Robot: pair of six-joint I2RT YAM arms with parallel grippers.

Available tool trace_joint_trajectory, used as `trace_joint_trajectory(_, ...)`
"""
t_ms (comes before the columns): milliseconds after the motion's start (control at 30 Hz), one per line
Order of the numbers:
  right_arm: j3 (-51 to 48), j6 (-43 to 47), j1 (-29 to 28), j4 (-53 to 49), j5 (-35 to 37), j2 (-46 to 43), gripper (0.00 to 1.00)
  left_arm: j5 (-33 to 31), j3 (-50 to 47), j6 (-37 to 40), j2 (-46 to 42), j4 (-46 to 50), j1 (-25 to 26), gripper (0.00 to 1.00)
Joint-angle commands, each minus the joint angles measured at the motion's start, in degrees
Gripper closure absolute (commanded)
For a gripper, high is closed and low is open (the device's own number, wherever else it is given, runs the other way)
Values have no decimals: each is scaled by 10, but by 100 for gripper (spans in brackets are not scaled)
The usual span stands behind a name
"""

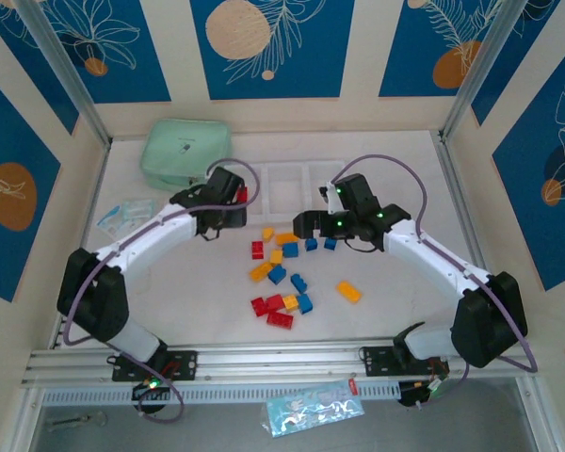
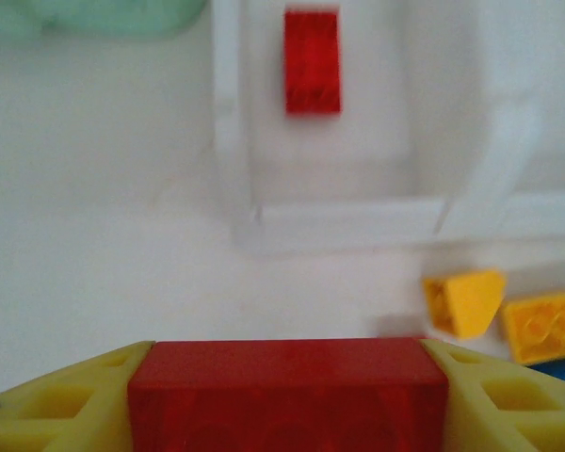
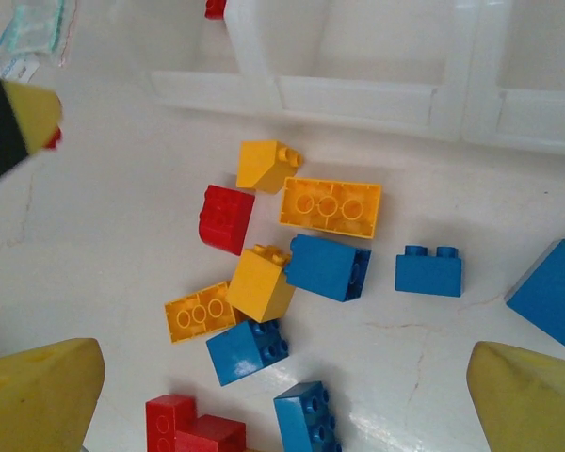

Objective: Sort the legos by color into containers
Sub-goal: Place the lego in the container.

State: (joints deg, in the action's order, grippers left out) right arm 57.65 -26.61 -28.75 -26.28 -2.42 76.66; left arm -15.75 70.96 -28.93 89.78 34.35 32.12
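While a red lego (image 2: 287, 391) is clamped between the yellow fingers (image 2: 56, 405) of the left hand (image 1: 234, 201), touching both of them, that hand is held just at the 9 o'clock end of the containers (image 1: 297, 166). These are three pale bins joined in a row toward the 12 o'clock side of the worktop (image 1: 198, 292). From the left wrist, the near wall of the leftmost bin is seen at 12 o'clock of the grasped piece, and a second red brick (image 2: 312, 61) is seen lying flat inside that bin.

The right hand (image 1: 306, 224) is seen fully released. Its fingers (image 3: 42, 395) are spread well apart above the loose legos (image 1: 281, 273), which are scattered at 6 o'clock of the bins.

Under it, a yellow brick (image 3: 264, 165) is found just beside an orange oblong (image 3: 330, 205). A red piece (image 3: 226, 218) is placed at 8 o'clock of the yellow brick, and a blue block (image 3: 327, 266) is set against another yellow one (image 3: 261, 281). A small blue brick (image 3: 428, 270) is seen apart at 3 o'clock of that blue block.

In the top view, a red group (image 1: 273, 309) is found at the 6 o'clock end of the scatter, and a lone orange brick (image 1: 348, 291) is seen apart at 3 o'clock of that group.

A mint-green pouch (image 1: 185, 151) is seen at 11 o'clock of the left hand, and a clear packet (image 1: 124, 215) at its 9 o'clock.
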Motion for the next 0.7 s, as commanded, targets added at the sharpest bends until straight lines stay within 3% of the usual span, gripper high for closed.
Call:
trace_joint_trajectory(0, 13, -9, 8, 10, -20, -6, 1, -32, 61, 57, 48, 25, -10, 43)
trace_joint_trajectory(267, 14, -8, 18, 15, -27, -1, 1, -5, 184, 151, 160, -7, -39, 41)
trace_joint_trajectory(667, 14, -7, 26, 24, -34, 6, 1, 14, 281, 175, 275, -20, -53, 32)
